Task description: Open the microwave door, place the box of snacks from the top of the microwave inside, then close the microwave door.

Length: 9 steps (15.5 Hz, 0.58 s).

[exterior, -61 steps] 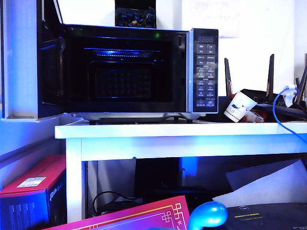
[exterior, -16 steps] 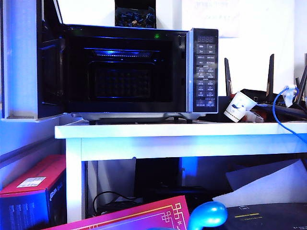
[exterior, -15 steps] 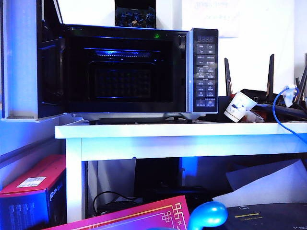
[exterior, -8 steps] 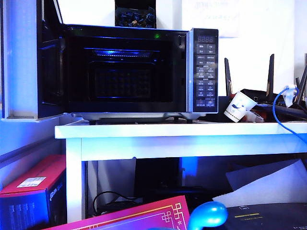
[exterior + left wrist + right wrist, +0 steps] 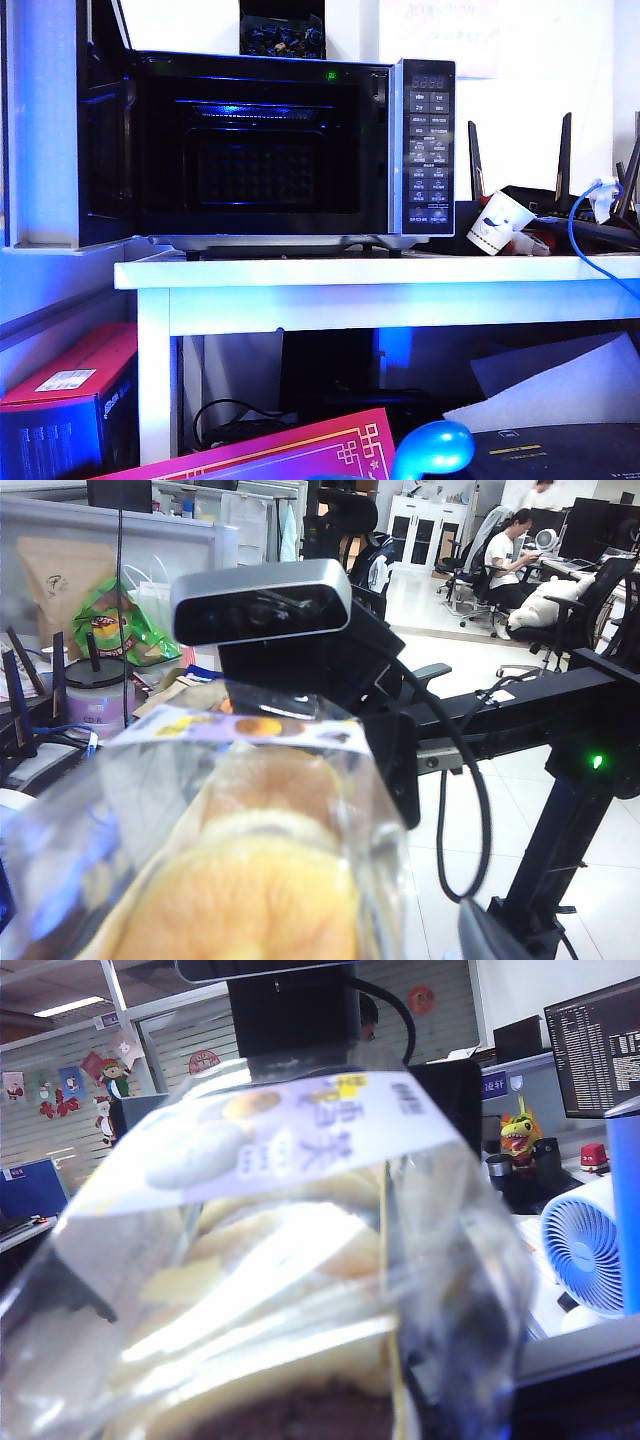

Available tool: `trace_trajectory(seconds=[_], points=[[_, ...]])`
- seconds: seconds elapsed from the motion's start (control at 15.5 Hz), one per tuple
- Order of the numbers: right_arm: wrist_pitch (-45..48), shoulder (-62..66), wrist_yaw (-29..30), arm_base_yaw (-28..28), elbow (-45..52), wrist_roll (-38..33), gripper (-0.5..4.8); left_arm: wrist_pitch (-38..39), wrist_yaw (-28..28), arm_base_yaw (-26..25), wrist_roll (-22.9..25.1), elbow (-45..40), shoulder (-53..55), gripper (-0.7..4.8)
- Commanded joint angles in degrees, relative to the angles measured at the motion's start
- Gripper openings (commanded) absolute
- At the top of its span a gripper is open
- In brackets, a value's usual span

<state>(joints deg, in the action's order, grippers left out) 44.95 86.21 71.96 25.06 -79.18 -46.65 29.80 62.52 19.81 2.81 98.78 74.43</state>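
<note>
Can only spot the box of snacks (image 5: pixel 240 860) in the two wrist views, jammed right up against both lenses. Looks like clear plastic with pale golden buns inside and a whitish label strip with yellow bits across it (image 5: pixel 280 1260). Fills most of the right wrist view and the lower near part of the left one. Can't tell how it sits relative to the desk, and can't say whether it is clamped or just sitting in front of the cameras. No luck making out the left gripper in its own view, so no idea how wide its claw stands or what it has hold of. Same story for the right gripper, buried somewhere behind the plastic. Neither arm to be seen in the exterior view either. Beyond the box in the left wrist view, just a grey-fronted camera (image 5: pixel 262 602) on a black mount and an office behind. Over in the exterior view, found the microwave (image 5: pixel 265 150) at the desk's (image 5: pixel 380 272) left end, with the microwave door (image 5: pixel 45 130) swung wide open past the left edge and the cavity dark. Sitting on top of it, a black carton (image 5: pixel 282 35) with blue-wrapped sweets. Right of the button panel (image 5: pixel 429 145), a tilted paper cup (image 5: pixel 497 222) and a blue cable (image 5: pixel 580 240) toward the right edge.
</note>
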Motion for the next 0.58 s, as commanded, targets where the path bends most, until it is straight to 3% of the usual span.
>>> trace_trajectory(seconds=[0.06, 0.58], points=[[0.1, -0.4, 0.5, -1.7, -0.3, 0.1, 2.72, -1.4, -1.8, 0.0, 0.8, 0.3, -0.3, 4.79], [0.1, -0.4, 1.5, -8.1, -0.3, 0.6, 2.72, -2.9, -19.4, 0.0, 10.4, 0.3, -0.3, 4.79]])
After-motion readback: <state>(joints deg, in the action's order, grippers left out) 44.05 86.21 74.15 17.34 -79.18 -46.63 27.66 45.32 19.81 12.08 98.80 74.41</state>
